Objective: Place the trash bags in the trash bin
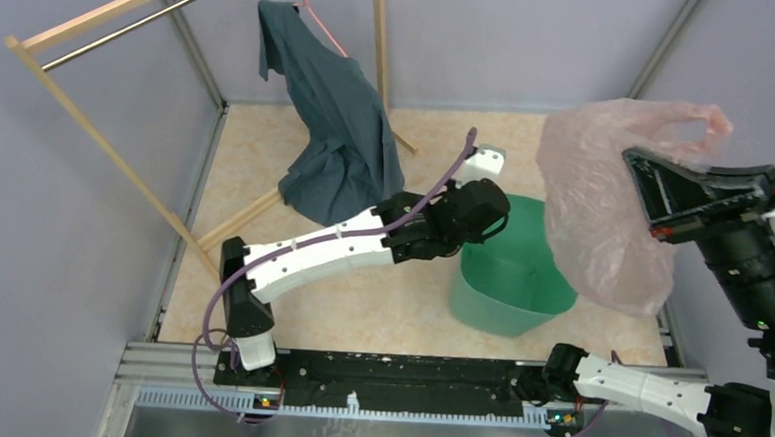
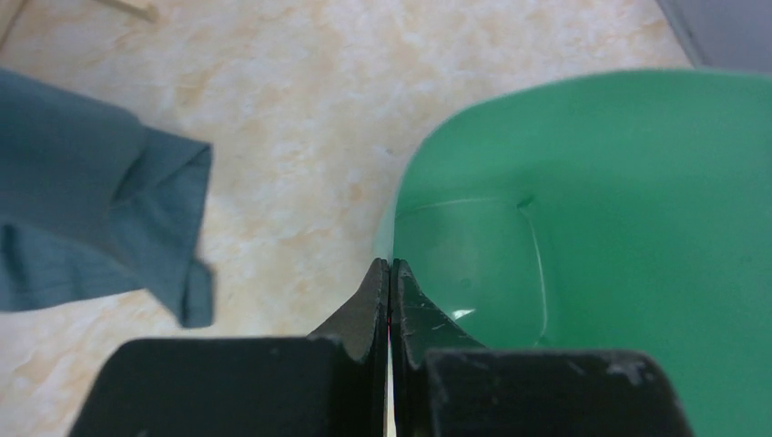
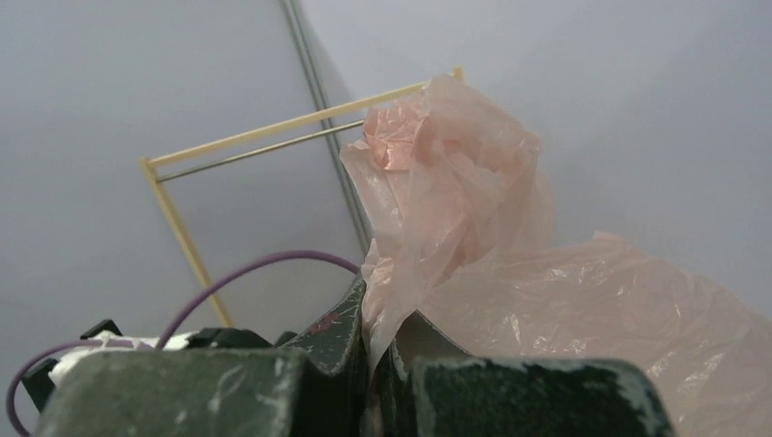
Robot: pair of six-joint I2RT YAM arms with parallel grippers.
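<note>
Top view: at the right of the frame the right gripper (image 1: 670,198) is clamped on the trash bag (image 1: 599,220), which hangs over the right rim of the trash bin (image 1: 510,280) at centre. The bag should travel left until its sagging bottom is over the mouth, then sink before release (thin film drifts).

Left wrist: the left gripper (image 2: 390,273), fingers pressed together, seems to pinch the bin's rim; steadying it there should prevent tipping.

Right wrist: closed fingers (image 3: 332,328) pinch a bunched fold; the rest billows lower right.

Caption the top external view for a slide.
Right tool holds the pink trash bag raised near the green bin.
</note>
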